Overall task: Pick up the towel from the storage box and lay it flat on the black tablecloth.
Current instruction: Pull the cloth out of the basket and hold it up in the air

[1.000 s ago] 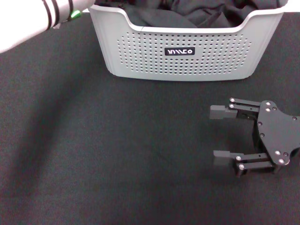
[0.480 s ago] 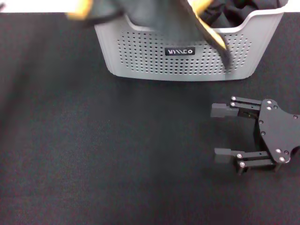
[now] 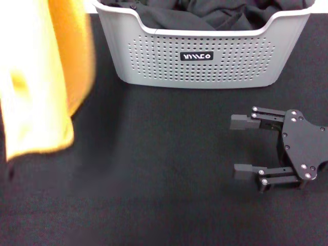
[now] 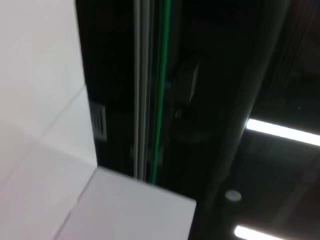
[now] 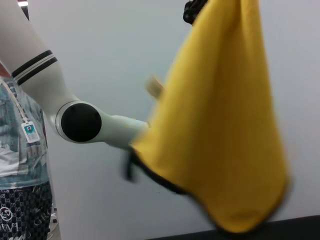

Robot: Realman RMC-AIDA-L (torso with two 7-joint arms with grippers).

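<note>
Towel [image 3: 43, 87] is out of the storage box [image 3: 205, 66] and hanging in the air at the far left of the scene, yellow-orange side toward us, its lower edge above the black tablecloth [image 3: 154, 169]. In the right wrist view we see it [image 5: 225, 125] draping from the black left claw at its top, black trim along the lower hem, with the white left arm [image 5: 75, 115] behind it. We judge that the left claw holds it by the top, its fingers nearly closed on it. The box sits at the far side of the surface and holds only plain black fabric [image 3: 205, 15]. The right claw [image 3: 240, 146] hovers over the tablecloth at the near right, fingers apart and holding nothing, well clear of the towel. Pick-up: done, in our reading. Left to do: bring the towel down over the open cloth, spread it flat, release.
</note>
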